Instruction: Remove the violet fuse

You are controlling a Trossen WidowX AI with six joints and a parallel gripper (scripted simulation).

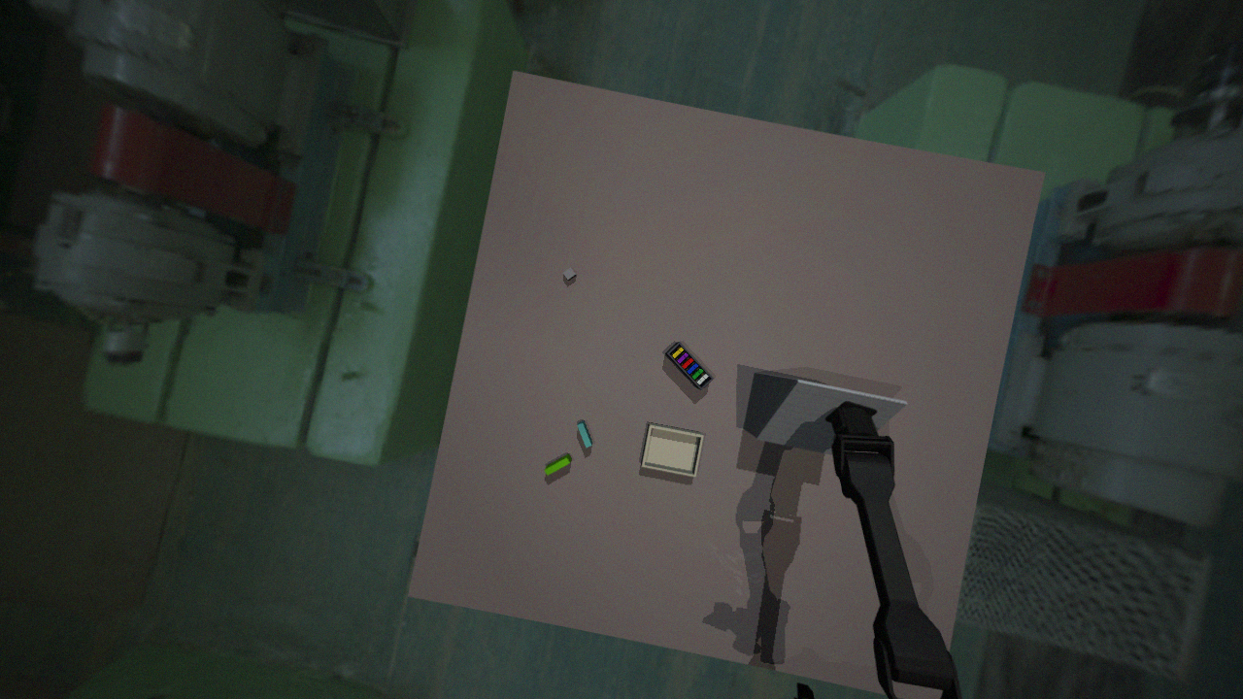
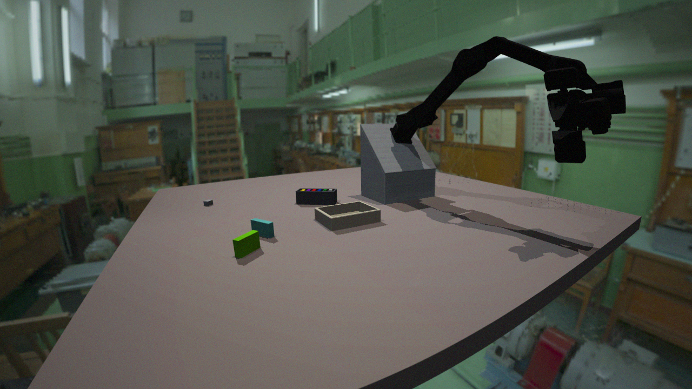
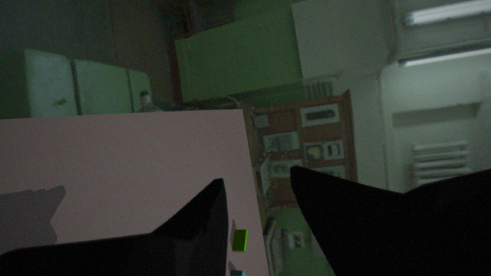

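Observation:
The black fuse block (image 1: pixel 684 370) (image 2: pixel 315 195) stands near the middle of the pink table (image 1: pixel 695 216) (image 2: pixel 338 300) (image 3: pixel 115 153), with a row of coloured fuses in its top. The violet fuse (image 1: pixel 685 356) sits among them, too small to make out well. The beige tray (image 1: pixel 645 448) (image 2: pixel 348 222) lies just in front of the block and is empty. My gripper (image 2: pixel 570 158) (image 3: pixel 257 181) is open and empty. It hangs high in the air past the table's edge, far from the block and the tray.
The arm rises from a grey wedge-shaped base (image 1: pixel 782 404) (image 2: pixel 396 179) beside the tray. A green block (image 1: pixel 557 465) (image 2: pixel 246 243) (image 3: pixel 240 240) and a teal block (image 1: pixel 584 433) (image 2: pixel 262 227) lie left of the tray. A small grey cube (image 1: pixel 569 275) (image 2: pixel 207 202) lies farther off.

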